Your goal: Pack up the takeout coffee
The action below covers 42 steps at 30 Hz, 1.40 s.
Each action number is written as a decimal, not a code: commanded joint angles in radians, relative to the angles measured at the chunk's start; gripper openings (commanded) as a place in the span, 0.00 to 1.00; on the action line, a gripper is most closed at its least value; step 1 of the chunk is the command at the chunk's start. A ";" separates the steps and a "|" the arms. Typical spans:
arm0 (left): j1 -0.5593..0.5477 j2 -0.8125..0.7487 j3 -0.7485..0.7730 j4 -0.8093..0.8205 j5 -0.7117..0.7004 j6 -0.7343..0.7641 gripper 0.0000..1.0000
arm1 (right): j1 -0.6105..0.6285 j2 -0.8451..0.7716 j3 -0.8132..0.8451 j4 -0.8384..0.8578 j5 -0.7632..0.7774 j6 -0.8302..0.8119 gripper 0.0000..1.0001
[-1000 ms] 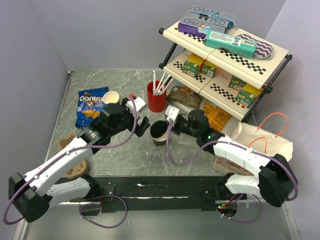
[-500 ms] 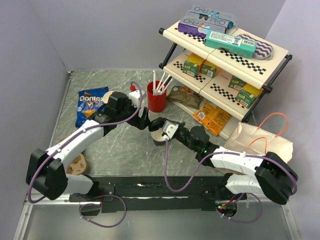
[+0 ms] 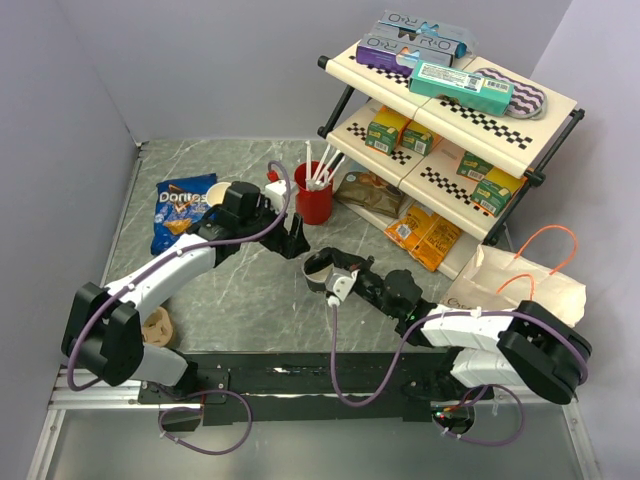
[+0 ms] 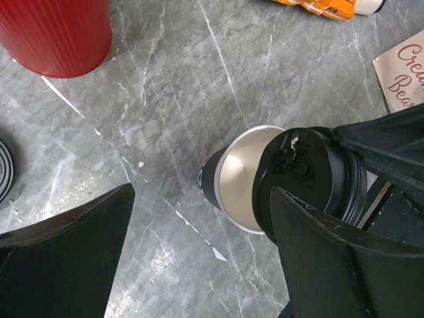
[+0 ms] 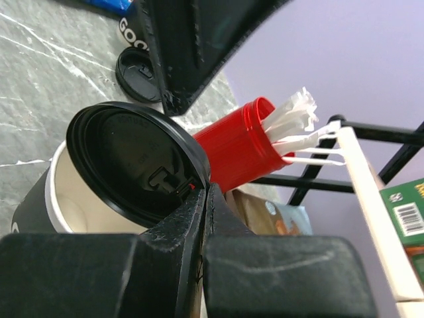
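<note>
The takeout coffee cup (image 3: 313, 281) stands upright mid-table, dark sleeve outside and cream inside (image 4: 238, 177), also seen in the right wrist view (image 5: 69, 205). My right gripper (image 3: 330, 272) is shut on the rim of its round black lid (image 5: 136, 169) and holds the lid tilted over the cup's mouth, covering the right part (image 4: 308, 177). My left gripper (image 3: 295, 243) is open and empty, just behind and left of the cup. Its fingers (image 4: 73, 258) are spread wide above the table.
A red cup with white straws (image 3: 312, 195) stands just behind the cup. A spare black lid (image 5: 136, 66) lies near it. A three-tier shelf (image 3: 450, 120) of boxes and snack packs fills the back right. A paper bag (image 3: 525, 280) is at right, a Doritos bag (image 3: 182, 210) at left.
My right gripper has turned, still holding the lid over the cup's mouth. My left gripper has come down and turned.
</note>
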 commanded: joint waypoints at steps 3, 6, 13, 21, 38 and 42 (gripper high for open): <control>0.002 0.016 0.041 0.068 0.074 -0.025 0.89 | 0.025 0.001 -0.041 0.138 -0.037 -0.095 0.00; 0.002 0.019 0.032 0.080 0.091 -0.035 0.88 | 0.030 0.000 -0.062 0.147 -0.043 -0.110 0.01; 0.002 0.002 -0.008 0.099 0.115 -0.043 0.88 | 0.040 0.006 -0.079 0.131 -0.047 -0.133 0.13; 0.002 -0.010 -0.039 0.113 0.149 -0.049 0.88 | 0.048 0.020 -0.096 0.141 -0.049 -0.161 0.22; 0.002 -0.014 -0.049 0.117 0.195 -0.054 0.87 | 0.080 -0.043 -0.137 0.117 -0.046 -0.213 0.27; 0.002 -0.014 -0.052 0.116 0.206 -0.054 0.86 | 0.090 -0.055 -0.145 0.102 -0.049 -0.219 0.28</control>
